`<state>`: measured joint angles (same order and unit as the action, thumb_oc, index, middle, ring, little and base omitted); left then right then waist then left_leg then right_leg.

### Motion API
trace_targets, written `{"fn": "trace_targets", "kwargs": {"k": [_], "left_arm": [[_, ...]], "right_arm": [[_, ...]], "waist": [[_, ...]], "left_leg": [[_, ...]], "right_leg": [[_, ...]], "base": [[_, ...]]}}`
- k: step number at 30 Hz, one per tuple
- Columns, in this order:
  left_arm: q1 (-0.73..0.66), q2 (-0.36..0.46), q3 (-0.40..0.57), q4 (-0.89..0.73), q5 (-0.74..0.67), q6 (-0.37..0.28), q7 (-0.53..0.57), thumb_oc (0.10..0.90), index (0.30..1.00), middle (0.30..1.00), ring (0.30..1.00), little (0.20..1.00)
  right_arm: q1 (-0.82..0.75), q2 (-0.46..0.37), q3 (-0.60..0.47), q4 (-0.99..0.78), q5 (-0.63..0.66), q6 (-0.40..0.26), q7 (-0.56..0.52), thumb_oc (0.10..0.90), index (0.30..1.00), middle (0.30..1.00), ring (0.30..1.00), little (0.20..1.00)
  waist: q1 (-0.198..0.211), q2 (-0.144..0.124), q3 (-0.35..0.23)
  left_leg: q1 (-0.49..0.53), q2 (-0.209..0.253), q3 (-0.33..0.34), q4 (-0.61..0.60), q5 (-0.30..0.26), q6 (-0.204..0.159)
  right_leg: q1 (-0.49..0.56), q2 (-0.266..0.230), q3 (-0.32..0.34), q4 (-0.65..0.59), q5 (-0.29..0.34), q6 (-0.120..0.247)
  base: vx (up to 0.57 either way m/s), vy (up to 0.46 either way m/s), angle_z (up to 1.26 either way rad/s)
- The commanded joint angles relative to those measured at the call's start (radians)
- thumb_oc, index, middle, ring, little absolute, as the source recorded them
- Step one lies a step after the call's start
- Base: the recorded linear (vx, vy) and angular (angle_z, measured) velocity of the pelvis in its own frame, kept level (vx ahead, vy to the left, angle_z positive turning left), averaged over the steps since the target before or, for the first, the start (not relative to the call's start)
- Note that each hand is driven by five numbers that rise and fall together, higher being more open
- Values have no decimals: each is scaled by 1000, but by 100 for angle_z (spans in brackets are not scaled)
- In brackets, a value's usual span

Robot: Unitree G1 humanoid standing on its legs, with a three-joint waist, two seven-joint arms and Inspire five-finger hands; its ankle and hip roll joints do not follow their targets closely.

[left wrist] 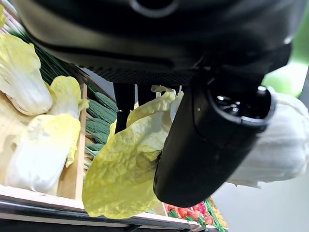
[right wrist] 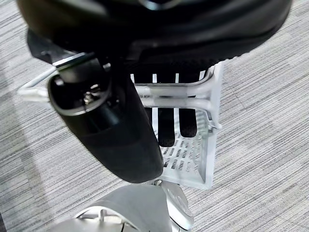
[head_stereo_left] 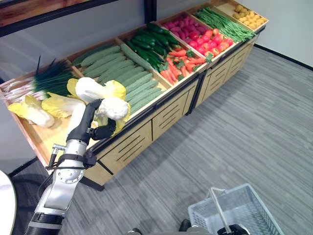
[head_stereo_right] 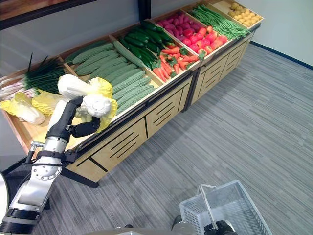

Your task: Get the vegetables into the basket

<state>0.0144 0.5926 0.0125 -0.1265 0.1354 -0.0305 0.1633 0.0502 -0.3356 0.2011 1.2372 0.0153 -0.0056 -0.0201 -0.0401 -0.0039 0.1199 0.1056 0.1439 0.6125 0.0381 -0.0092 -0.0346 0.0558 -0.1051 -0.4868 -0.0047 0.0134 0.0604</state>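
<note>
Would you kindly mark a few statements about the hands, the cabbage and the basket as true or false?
1. The left hand grips a napa cabbage. True.
2. The basket already holds a cabbage. False: nothing shows inside it.
3. The right hand is curled round the basket's handle. True.
4. The carrots lie in the bin next to the held cabbage. False: ridged green gourds lie between.
5. The basket stands on the shelf. False: it hangs over the carpet.
</note>
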Motion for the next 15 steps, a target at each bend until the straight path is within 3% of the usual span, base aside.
{"fn": "trace_targets", "kwargs": {"k": [1, 2, 3, 4, 6, 9, 15], "left_arm": [[-124, 35, 44, -115, -45, -105, 47, 400, 300, 300, 300, 300], [-125, 35, 44, -115, -45, -106, 47, 400, 300, 300, 300, 300], [-114, 29, 51, -111, -42, -107, 63, 400, 300, 300, 300, 300], [-113, 28, 51, -111, -41, -107, 64, 400, 300, 300, 300, 300], [-117, 27, 57, -115, -33, -110, 73, 400, 300, 300, 300, 300], [-104, 33, 70, -125, -15, -114, 79, 400, 300, 300, 300, 300], [-98, 61, 76, -147, -14, -114, 68, 400, 300, 300, 300, 300]], "right_arm": [[-55, -10, 35, -2, 20, -50, -6, 400, 300, 300, 300, 300], [-56, -10, 35, -2, 20, -50, -5, 400, 300, 300, 300, 300], [-67, -14, 36, 5, 20, -47, -5, 400, 300, 300, 300, 300], [-67, -15, 37, 6, 20, -47, -5, 400, 300, 300, 300, 300], [-74, -20, 33, -1, 27, -46, -4, 400, 300, 300, 300, 300], [-83, -24, 20, -2, 29, -48, -7, 400, 300, 300, 300, 300], [-73, -6, -18, -21, 67, -52, -20, 400, 300, 300, 300, 300]], "waist": [[60, -37, 10], [59, -36, 10], [71, -40, 13], [70, -41, 10], [71, -45, 11], [75, -36, 19], [62, -28, 17]], "left_leg": [[-93, 47, -201, 318, -7, -91], [-97, 49, -202, 323, -8, -91], [-119, -1, -314, 288, -41, -64], [-119, -5, -314, 282, -39, -61], [-129, -49, -353, 161, -74, -28], [-154, -101, -463, 82, -100, 4], [-109, -129, -400, 72, -137, 49]], "right_leg": [[-3, 56, 131, 8, -102, -16], [-2, 57, 129, 5, -101, -18], [-8, 56, 168, -22, -91, -4], [-9, 53, 168, -25, -89, -2], [-34, 33, 184, -34, -63, 10], [-67, 19, 249, -7, -46, 22], [-72, -6, 317, 43, -41, 45]], "base": [[84, -236, -49], [69, -65, -90], [27, 53, -105], [-10, 108, -92], [-31, 153, -50], [52, 271, -41], [79, 279, -65]]}}
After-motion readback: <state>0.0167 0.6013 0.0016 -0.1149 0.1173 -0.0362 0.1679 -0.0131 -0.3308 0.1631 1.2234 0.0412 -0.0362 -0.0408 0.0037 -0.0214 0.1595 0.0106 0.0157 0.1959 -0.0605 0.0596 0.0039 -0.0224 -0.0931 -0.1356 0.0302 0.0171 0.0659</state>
